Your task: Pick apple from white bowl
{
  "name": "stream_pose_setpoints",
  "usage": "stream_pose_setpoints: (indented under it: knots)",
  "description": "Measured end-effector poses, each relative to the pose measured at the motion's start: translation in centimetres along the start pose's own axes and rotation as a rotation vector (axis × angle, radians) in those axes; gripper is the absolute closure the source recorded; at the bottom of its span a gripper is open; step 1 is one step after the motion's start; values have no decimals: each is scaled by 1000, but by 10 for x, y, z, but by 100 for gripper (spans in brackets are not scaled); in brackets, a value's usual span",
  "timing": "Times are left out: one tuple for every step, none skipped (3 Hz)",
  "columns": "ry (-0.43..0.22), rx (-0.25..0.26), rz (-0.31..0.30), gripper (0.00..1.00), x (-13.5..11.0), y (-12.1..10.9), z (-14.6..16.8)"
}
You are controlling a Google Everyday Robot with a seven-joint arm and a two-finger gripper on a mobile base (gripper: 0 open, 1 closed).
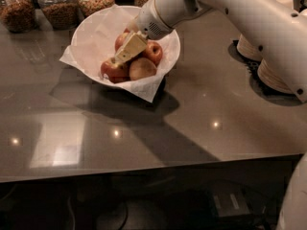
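The white bowl (93, 32), lined with crinkled white paper, stands at the back left of the grey table (153, 128). It holds several red and yellow apples (143, 68) bunched at its near right side. My gripper (120, 56) reaches down into the bowl from the right on the white arm (230, 8). Its tip rests on or just above the leftmost apple (114, 71), between that one and the apples behind it. The gripper hides part of the apples.
Several glass jars (60, 6) of nuts and grains stand along the back edge behind the bowl. Stacked beige paper bowls (271, 73) sit at the right, partly behind the arm. The table's front edge runs across the lower part of the view.
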State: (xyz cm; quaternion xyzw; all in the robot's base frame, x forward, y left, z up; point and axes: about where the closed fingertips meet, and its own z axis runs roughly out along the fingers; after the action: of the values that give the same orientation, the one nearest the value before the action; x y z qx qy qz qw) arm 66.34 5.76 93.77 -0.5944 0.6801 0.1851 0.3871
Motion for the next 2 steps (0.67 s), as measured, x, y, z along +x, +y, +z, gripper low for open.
stream_pose_setpoints:
  knots:
    - [9, -16, 14, 31, 6, 3, 6]
    - [17, -26, 24, 32, 11, 5, 10]
